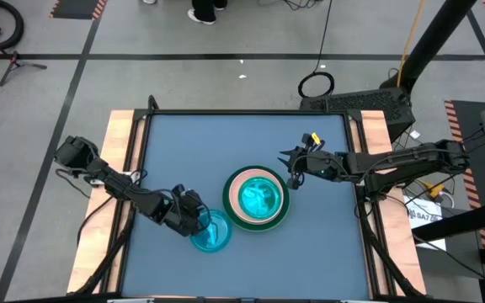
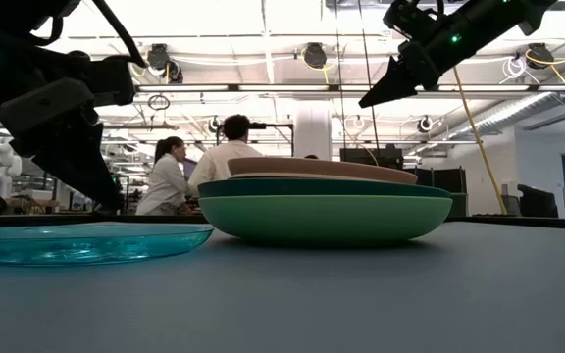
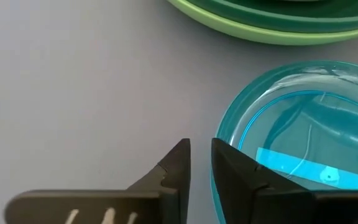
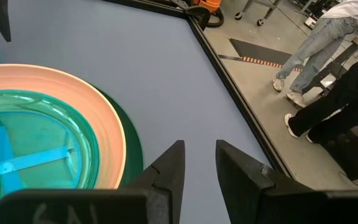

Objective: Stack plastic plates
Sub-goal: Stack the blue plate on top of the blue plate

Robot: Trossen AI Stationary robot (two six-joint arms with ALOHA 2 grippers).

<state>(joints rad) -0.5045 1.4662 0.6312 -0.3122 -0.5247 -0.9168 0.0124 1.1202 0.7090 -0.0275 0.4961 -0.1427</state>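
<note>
Nearest the low camera, the loose cyan plate [image 2: 77, 242] lies flat on the blue table [image 1: 327, 252], front-left of the stack, just apart from it. The left gripper [image 3: 199, 163] sits at its near rim, fingers almost together with only a thin slit between; its wrist view shows the rim is not pinched. Behind it sits the stack [image 2: 322, 206]: light green, dark green, and pink, which tilts down to the right. The high and right wrist views show a translucent cyan plate [image 1: 259, 197] nested on top. Above the stack's right edge hangs the right gripper [image 4: 199, 163], narrow gap, holding nothing. Beyond the table, people [image 2: 189, 176] are working.
</note>
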